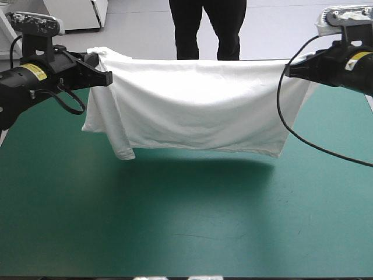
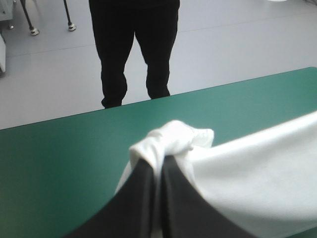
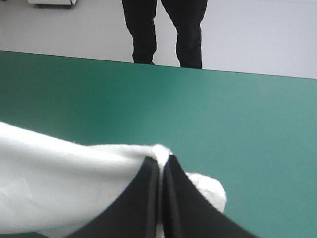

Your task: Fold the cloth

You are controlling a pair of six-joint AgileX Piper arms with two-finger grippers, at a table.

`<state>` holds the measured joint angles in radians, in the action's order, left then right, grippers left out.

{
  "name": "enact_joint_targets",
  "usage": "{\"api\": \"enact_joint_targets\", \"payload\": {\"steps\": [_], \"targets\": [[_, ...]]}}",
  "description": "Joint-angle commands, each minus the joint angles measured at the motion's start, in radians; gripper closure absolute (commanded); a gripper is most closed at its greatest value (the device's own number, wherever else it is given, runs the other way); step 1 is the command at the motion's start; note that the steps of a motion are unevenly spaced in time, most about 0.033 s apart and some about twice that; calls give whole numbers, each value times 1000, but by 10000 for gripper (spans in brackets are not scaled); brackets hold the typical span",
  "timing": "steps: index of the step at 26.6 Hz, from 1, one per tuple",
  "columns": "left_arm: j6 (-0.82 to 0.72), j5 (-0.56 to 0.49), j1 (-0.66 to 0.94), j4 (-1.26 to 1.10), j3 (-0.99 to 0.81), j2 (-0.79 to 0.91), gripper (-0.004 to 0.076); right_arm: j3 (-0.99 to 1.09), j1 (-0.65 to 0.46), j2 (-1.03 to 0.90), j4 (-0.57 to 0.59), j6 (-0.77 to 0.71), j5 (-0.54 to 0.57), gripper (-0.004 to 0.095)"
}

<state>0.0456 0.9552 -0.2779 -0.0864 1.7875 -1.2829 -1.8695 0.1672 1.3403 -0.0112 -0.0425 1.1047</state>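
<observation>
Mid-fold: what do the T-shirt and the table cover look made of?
T-shirt: thin, soft woven or knit fabric, likely cotton, matte; it sags and wrinkles where it hangs. Cover: smooth matte mat, perhaps rubber or vinyl; it lies flat with faint scuffs.

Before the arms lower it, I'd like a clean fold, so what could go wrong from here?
1. The left fingers and right fingers each pinch only a small bunch at the T-shirt's top edge; a tug apart could pull it free.
2. The sleeve hanging loose at the left side may tuck under when it meets the table.
3. The middle sags, so creases could be laid in.
</observation>
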Motion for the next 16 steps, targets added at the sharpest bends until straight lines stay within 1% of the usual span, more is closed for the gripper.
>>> {"api": "enact_joint_targets", "payload": {"steps": [1, 4, 8, 11, 14, 16], "targets": [[8, -47, 0, -48, 34, 60, 733, -31, -6, -76, 4, 9, -63, 925], [8, -33, 0, -60, 36, 57, 733, -31, -6, -91, 2, 9, -63, 925], [8, -75, 0, -60, 36, 38, 733, -31, -6, -77, 2, 9, -96, 925], [8, -145, 0, -63, 36, 6, 733, -31, -6, -51, 2, 9, -143, 925], [8, -238, 0, -72, 36, -31, 733, -31, -6, -10, 4, 9, -188, 925], [8, -320, 0, -83, 36, -62, 733, -31, -6, 24, 11, 9, -239, 925]]}}
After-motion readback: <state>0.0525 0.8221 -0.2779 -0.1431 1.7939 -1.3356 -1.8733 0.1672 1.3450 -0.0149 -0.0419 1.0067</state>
